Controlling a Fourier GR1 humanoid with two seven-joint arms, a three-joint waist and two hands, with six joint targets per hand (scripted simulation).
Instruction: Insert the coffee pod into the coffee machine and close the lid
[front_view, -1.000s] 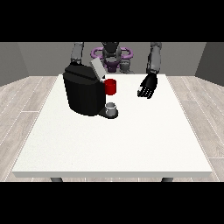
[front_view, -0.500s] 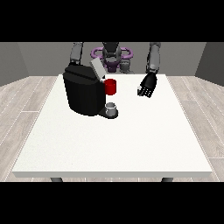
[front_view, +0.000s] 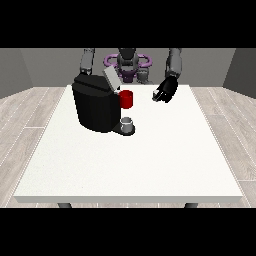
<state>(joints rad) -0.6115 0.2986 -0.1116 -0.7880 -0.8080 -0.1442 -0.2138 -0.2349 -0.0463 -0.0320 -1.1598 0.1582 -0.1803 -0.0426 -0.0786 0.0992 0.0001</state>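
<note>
The black coffee machine stands on the white table, left of the middle. Its grey lid is tilted up and open. A red thing at the machine sits at its front, just under the lid. Below that, a grey thing rests on the machine's base. The hand at the view's right hangs over the table's far part, to the right of the machine and apart from it, with fingers closed around the small whitish coffee pod. At the view's left an arm reaches down behind the machine, which hides its hand.
The robot's torso stands behind the table's far edge. Wide bare tabletop lies in front of the machine and to its right. Wooden floor surrounds the table.
</note>
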